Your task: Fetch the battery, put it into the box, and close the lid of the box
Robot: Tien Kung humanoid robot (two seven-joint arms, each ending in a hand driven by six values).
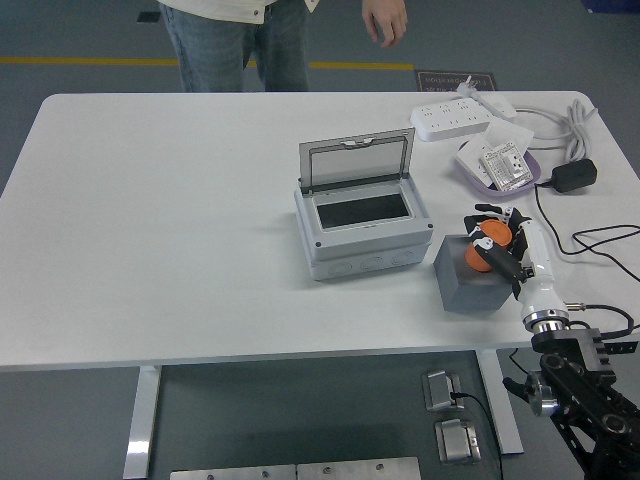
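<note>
An orange battery (pixel 489 246) rests on top of a dark grey block (pixel 470 277) near the table's front right. My right hand (pixel 497 240) has its fingers curled around the battery. To the block's left stands the grey box (pixel 363 233), its clear lid (pixel 357 160) upright and its inside dark. My left hand does not show in this view.
A person in jeans (pixel 240 45) stands at the table's far side, one hand (pixel 386 20) hanging free. At the back right lie a white power strip (pixel 454 119), a purple tray (pixel 475 173) with a white part, a black adapter (pixel 575 176) and cables.
</note>
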